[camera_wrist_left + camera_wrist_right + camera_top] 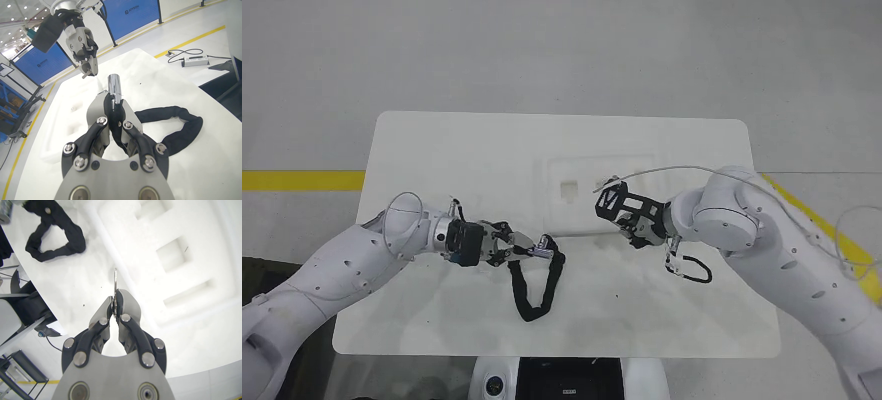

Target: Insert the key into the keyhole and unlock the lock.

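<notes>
Key (pixel 115 281) tight between right fingers (pixel 130 306), lock (pixel 114 85) tight between left fingers (pixel 94 109), both apart

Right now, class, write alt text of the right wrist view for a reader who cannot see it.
The right gripper is shut on a key, its blade pointing out over the table. A black-sleeved lock lies farther off, near a white foam tray with rectangular recesses.

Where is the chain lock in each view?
Top view: chain lock on the table near the robot, one end in the left gripper.
Left wrist view: chain lock clamped in that gripper, chrome barrel poking out.
Right wrist view: chain lock beyond the held key.
Shared landmark: white foam tray.
</notes>
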Motion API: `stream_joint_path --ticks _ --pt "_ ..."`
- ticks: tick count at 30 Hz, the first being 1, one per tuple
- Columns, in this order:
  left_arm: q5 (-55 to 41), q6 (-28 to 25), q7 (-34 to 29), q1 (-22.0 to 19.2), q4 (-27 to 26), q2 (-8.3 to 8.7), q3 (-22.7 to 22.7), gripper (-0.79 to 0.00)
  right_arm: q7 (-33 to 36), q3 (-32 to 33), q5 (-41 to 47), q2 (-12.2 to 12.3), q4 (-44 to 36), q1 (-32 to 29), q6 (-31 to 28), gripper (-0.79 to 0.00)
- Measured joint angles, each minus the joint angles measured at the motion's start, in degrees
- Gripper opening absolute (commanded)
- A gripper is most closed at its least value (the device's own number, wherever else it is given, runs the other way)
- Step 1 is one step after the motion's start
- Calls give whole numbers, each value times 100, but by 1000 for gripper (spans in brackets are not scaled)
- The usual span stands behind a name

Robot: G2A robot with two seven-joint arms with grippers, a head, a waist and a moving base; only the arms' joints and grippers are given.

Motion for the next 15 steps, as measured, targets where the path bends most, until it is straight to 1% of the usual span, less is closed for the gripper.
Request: stream_joint_path --ticks 3,5,7,11,15 --pt "-18 -185 50 75 -65 110 -132 -785 237 -40 118 -16 165 114 -160 -785" --pt "-68 -286 -25 128 -154 189 -204 -785 372 -99 123 -42 305 220 -180 -785" --pt "-141 -404 -150 164 -232 259 -260 -785 412 -158 81 -72 450 307 -128 -785" --pt "-213 -798 -546 181 -444 420 -431 -785 556 -339 -42 -155 743 513 7 -785" --pt "-244 -896 -818 248 -686 548 -657 -785 799 -531 -96 -248 900 728 182 -785"
